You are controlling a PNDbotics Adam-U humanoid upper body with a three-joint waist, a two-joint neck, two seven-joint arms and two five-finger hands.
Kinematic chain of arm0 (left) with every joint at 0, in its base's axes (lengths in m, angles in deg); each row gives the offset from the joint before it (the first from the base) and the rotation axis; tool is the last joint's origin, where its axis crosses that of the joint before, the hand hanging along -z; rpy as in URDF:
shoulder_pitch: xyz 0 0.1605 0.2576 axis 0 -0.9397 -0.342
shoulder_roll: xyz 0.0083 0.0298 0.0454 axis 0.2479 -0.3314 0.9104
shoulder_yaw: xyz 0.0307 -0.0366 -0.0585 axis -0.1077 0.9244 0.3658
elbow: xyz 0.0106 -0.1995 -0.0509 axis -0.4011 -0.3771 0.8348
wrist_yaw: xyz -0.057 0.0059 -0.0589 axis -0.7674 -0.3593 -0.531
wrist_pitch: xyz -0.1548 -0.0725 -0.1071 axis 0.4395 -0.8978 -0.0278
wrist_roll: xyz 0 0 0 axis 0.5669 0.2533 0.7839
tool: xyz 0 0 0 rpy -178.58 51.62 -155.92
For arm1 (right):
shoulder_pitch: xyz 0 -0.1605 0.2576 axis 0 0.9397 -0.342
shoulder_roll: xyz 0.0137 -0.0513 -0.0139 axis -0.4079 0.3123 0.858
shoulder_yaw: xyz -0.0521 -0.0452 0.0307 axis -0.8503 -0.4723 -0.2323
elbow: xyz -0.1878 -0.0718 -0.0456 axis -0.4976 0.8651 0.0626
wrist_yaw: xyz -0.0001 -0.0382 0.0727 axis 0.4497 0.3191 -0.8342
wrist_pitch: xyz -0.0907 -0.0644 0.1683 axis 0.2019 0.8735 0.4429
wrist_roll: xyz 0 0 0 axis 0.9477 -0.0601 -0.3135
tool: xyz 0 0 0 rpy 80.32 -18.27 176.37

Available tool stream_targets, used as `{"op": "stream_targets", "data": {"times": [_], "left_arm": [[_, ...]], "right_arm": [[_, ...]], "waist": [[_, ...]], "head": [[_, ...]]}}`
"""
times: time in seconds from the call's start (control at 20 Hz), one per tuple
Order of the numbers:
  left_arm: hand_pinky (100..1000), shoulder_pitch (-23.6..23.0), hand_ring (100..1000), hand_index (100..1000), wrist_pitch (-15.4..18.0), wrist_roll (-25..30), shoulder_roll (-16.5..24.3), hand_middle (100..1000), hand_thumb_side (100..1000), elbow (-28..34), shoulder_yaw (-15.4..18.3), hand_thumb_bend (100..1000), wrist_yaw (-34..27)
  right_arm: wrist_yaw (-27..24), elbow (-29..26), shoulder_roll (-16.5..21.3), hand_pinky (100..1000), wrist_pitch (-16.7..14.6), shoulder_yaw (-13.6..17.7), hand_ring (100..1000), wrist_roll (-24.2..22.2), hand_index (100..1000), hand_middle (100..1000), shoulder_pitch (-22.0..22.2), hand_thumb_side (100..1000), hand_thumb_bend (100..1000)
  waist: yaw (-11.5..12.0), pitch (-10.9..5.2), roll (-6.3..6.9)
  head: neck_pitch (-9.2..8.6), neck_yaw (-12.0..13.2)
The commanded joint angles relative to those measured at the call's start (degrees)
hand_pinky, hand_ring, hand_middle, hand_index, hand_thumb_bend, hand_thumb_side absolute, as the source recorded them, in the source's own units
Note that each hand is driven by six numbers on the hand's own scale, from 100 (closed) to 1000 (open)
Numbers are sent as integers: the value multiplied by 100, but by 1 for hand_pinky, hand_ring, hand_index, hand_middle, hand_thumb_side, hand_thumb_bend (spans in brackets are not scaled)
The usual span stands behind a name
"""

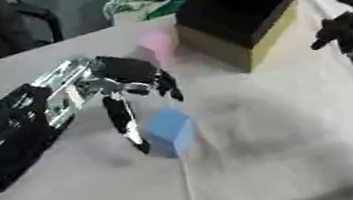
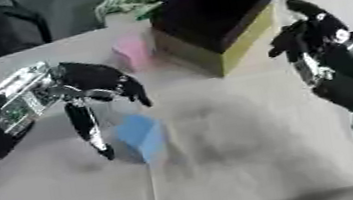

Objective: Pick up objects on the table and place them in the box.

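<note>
blue block [image 1: 170, 132], pale and cube-like, sits between spread fingers of left hand [image 1: 128, 77]; nothing gripped.

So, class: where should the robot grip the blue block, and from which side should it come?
Probably across two opposite upright faces of the blue block, coming from above. The faces look flat and the block stands apart, the pink block and box farther back. The left hand, open, hangs beside it.
</note>
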Motion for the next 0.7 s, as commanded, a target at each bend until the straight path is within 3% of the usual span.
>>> {"op": "stream_targets", "data": {"times": [0.05,0.45,0.7], "left_arm": [[777,67,712,890,2007,2014,40,744,479,28,56,742,47],[769,10,692,861,2007,2014,-53,704,456,10,24,669,63],[729,3,601,744,2007,2014,-135,561,231,-42,91,423,133]], "right_arm": [[10,-71,105,988,-10,-2,609,-11,966,591,-61,470,100],[14,-68,95,989,-6,-4,608,-17,967,590,-56,470,100],[17,-65,87,989,-3,-3,608,-17,967,590,-55,470,100]], "waist": [[-1,-82,-37],[-15,-67,-31],[-23,-63,-27]], "head": [[-16,0],[-11,-6],[-13,-4]]}}
